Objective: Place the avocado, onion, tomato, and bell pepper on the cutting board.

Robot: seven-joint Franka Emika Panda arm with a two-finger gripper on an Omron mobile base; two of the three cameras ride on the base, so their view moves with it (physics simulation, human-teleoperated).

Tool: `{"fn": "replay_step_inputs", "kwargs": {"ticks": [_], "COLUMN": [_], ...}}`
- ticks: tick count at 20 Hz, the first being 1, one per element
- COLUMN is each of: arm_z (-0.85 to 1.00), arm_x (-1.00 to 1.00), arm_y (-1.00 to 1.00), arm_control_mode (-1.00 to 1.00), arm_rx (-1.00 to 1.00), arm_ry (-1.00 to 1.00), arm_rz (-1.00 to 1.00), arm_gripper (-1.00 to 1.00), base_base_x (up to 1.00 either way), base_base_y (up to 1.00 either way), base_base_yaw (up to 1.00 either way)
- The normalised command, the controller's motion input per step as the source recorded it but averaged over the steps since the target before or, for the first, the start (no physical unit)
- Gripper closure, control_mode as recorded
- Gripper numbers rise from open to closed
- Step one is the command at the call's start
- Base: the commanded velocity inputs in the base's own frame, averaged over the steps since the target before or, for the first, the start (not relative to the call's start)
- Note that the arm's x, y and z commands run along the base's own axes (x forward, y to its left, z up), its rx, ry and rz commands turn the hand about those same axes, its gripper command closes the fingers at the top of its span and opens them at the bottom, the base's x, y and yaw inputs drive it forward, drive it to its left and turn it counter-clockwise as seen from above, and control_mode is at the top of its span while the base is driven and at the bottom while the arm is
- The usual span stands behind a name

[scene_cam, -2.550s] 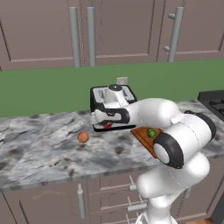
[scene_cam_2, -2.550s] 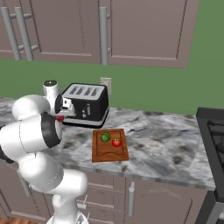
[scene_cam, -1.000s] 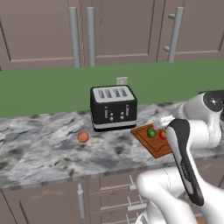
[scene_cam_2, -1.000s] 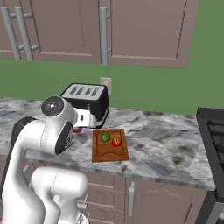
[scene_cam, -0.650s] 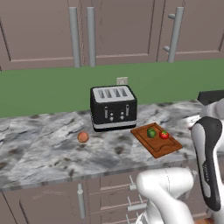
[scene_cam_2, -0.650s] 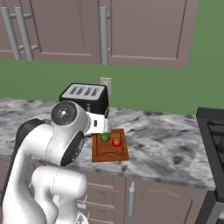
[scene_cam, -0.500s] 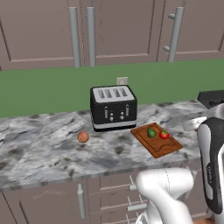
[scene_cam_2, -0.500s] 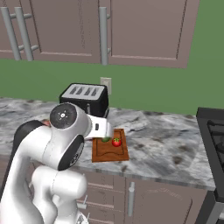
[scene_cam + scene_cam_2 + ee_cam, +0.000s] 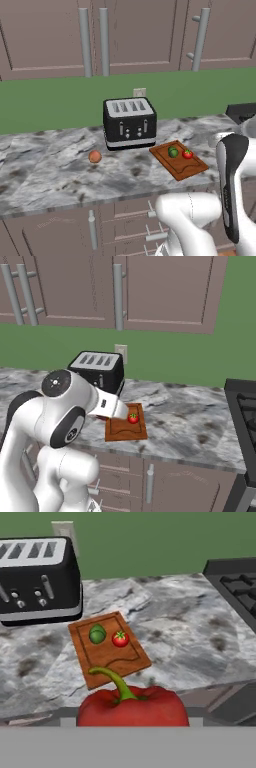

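Fingers clamped on the red bell pepper (image 9: 132, 706), the arm carries it toward the cutting board (image 9: 108, 650) already holding avocado (image 9: 97, 633) and tomato (image 9: 120, 638); next, lower onto bare wood.

We see the counter from two base cameras set behind the arm, looking forward and down: the left one takes in the toaster (image 9: 130, 123) and cutting board (image 9: 179, 160) from the left, the right one from the right. Our hand camera sits nearer, facing the same board (image 9: 108, 647) and toaster (image 9: 39, 577).
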Motion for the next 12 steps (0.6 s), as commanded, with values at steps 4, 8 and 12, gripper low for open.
{"fn": "replay_step_inputs", "kwargs": {"ticks": [4,8,12], "arm_z": [-0.24,-0.27,-0.19], "arm_x": [0.03,0.06,0.00], "arm_y": [0.00,0.00,-0.02], "arm_control_mode": [-1.00,-1.00,-1.00], "arm_rx": [0.00,0.00,0.04], "arm_ry": [0.09,0.12,0.01], "arm_rz": [-0.12,-0.11,-0.02], "arm_gripper": [1.00,1.00,1.00], "base_base_x": [0.00,0.00,0.00], "base_base_y": [0.00,0.00,0.00], "base_base_yaw": [0.00,0.00,0.00]}}
